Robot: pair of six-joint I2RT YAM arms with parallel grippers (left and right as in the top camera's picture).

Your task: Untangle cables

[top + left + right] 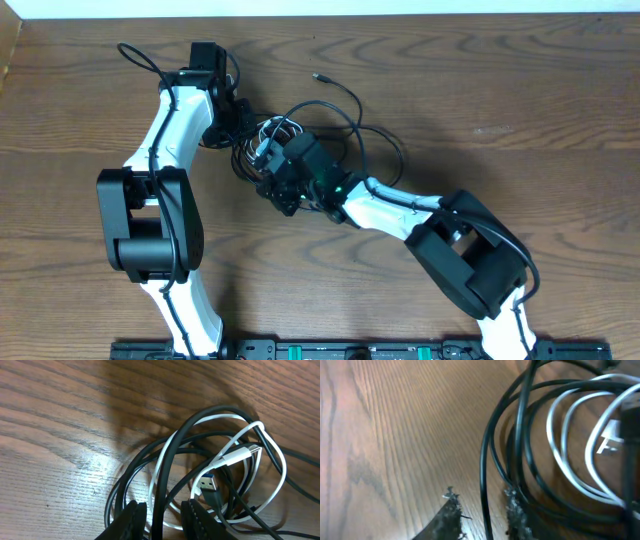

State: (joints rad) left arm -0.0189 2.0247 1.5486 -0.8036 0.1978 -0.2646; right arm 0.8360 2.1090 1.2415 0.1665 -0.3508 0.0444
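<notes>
The cables point(300, 125) lie in one bundle near the middle of the table point(500, 80), black loops crossing a shorter white cable point(240, 455). A plug with a blue inside point(207, 482) sits in the middle of the bundle. The left gripper point(164, 505) is at the bundle's left edge and the right gripper point(481, 495) at its lower edge. On each, the jaws stand a little apart around one black strand, with a gap on both sides, so neither is clamped.

I think the danger is pulling too early. The loops cross, so a pull could tighten the knot, drag the whole bundle, or catch a plug. A loose strand may also slip out. I can read no brand or writing.
</notes>
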